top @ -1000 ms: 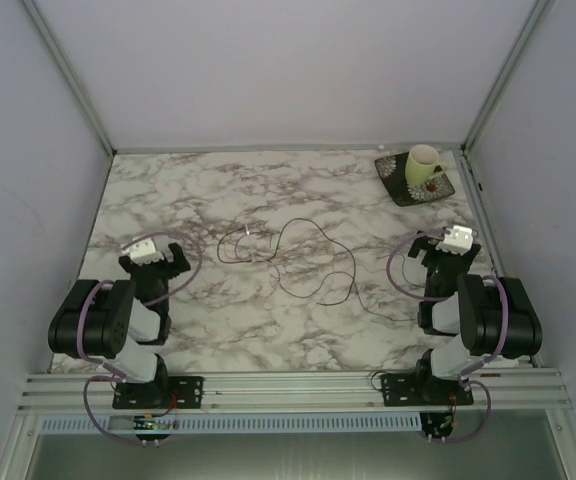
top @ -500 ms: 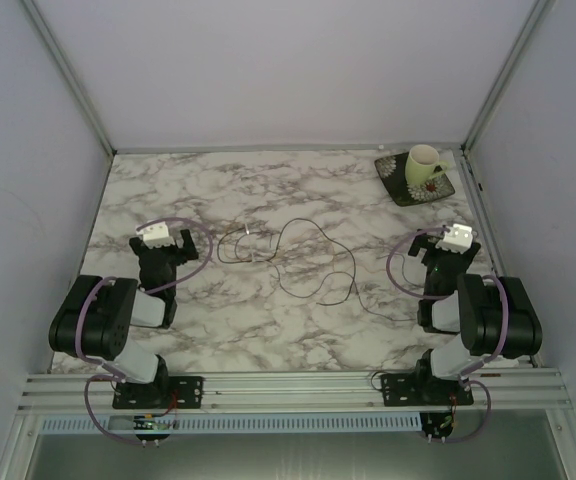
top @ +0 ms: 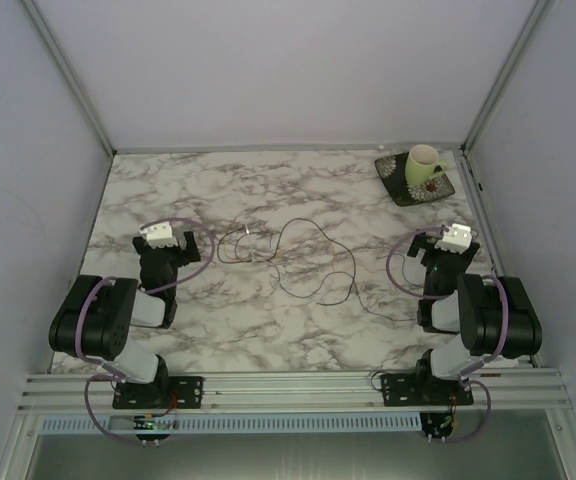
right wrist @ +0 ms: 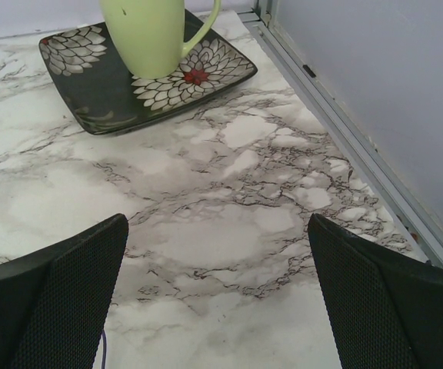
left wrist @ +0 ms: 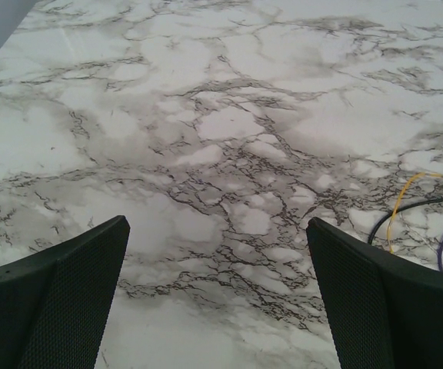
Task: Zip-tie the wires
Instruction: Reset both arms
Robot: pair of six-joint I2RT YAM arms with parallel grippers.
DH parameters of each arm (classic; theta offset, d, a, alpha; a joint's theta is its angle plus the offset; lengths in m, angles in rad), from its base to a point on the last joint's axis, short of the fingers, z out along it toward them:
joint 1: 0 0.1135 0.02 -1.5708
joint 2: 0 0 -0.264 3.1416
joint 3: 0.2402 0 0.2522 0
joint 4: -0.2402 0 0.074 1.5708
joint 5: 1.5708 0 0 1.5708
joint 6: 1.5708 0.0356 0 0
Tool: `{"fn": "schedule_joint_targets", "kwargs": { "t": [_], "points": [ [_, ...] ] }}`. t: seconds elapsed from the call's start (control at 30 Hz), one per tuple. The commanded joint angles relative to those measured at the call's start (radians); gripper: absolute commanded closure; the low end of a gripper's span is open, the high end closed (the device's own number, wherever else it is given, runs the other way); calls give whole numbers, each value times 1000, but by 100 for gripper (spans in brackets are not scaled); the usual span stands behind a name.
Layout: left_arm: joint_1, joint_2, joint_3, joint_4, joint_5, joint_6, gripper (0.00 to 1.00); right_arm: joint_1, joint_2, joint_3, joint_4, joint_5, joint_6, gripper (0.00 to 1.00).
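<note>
Wires [top: 280, 262] loose between left end effector [left wrist: 218, 227] and right end effector [right wrist: 218, 227], both wide, arms folded.

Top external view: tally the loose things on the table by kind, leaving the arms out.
Wire tangle: 1, strands too thin to count
Mug: 1
Plate: 1
Small white piece among the wires: 1, too small to identify
Total: 4

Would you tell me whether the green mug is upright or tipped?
Upright: the green mug stands base-down on the patterned plate.
</note>
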Motion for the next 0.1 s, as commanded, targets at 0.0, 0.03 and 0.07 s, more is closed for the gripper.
{"fn": "schedule_joint_targets", "kwargs": {
  "t": [0.0,0.03,0.07],
  "points": [
    [0,-5,14,8,21,19,0,7,1,26,29,8,-1,1],
    [0,-5,15,9,21,19,0,7,2,26,29,8,-1,1],
    [0,-5,13,9,21,19,0,7,2,25,30,8,-1,1]
  ]
}}
